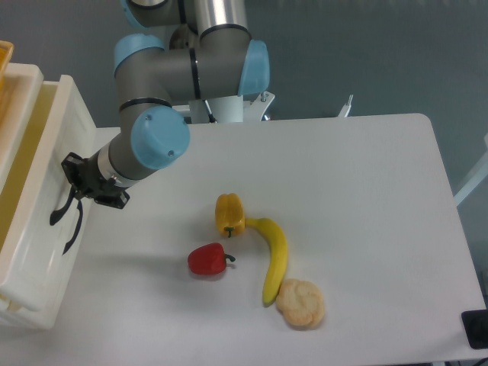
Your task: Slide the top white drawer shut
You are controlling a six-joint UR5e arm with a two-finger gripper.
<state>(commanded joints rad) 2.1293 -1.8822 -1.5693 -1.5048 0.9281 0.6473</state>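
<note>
The top white drawer stands at the left edge, a cream-white glossy box still partly out of its cabinet. Its curved black handle shows on the front panel. My gripper presses against that panel at the handle's upper end. Its black fingers look drawn together with nothing between them. The drawer's inside is a narrow yellowish strip.
On the white table lie a yellow pepper, a red pepper, a banana and a pale bread roll. A yellow basket peeks in at the top left. The arm's elbow hangs over the table's left part.
</note>
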